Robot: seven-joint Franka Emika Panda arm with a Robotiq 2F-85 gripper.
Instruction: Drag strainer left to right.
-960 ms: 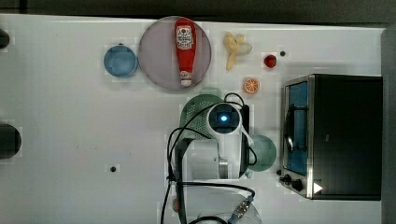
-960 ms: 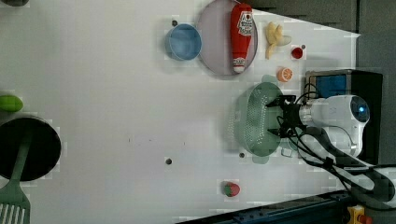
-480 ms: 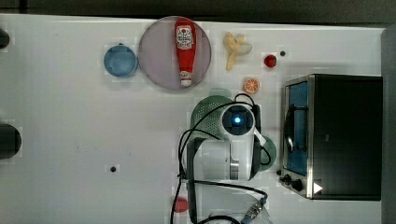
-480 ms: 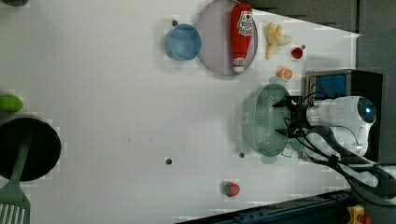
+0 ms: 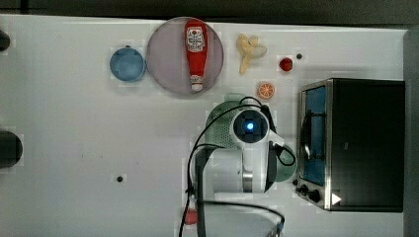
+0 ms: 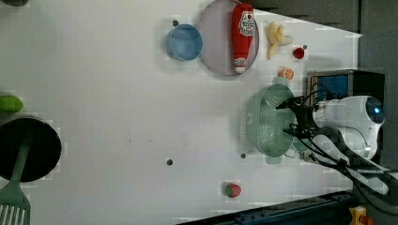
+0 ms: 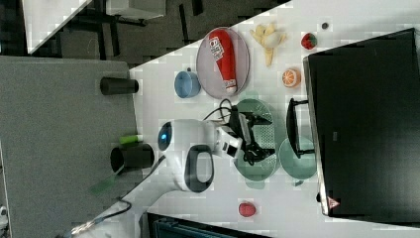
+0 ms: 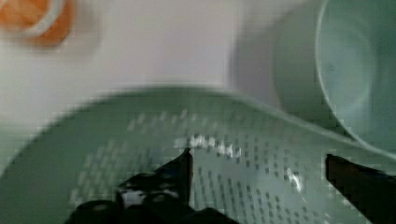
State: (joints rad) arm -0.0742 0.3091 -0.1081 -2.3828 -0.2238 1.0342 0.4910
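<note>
End effector over strainer, lengthwise up-down.

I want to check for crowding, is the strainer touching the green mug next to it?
Cannot tell. In the wrist view the strainer's rim overlaps the mug, so no gap or contact shows; the right view is no clearer.

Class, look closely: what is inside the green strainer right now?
The open gripper sits inside the strainer, holding nothing. The arm covers much of the bowl in the top view.

A robot lab's mock kitchen: a white table bearing toy food, ketchup bottle and toaster oven.
</note>
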